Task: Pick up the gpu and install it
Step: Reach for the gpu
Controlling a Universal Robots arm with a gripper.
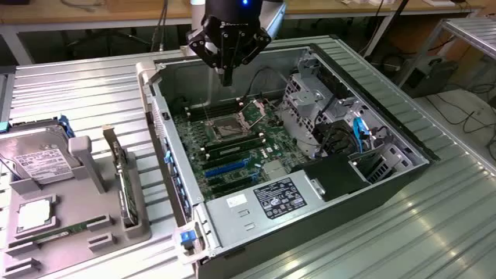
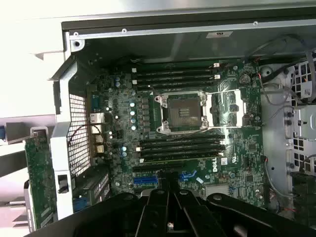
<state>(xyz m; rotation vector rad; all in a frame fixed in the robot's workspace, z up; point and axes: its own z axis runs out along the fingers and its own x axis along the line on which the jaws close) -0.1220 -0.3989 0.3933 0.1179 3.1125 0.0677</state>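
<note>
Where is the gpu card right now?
The gpu stands on edge in the gray holder on the exterior view's left, between the hard drive and the open computer case, outside it.

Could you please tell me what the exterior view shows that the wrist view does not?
Exterior view: the hard drive in the holder outside the case, the power supply and the blue cables. Wrist view: the rear ports and the Dell mark on the board. Both: the shut gripper over the open case, holding nothing; the CPU socket; the gpu standing on edge beside the case.
</note>
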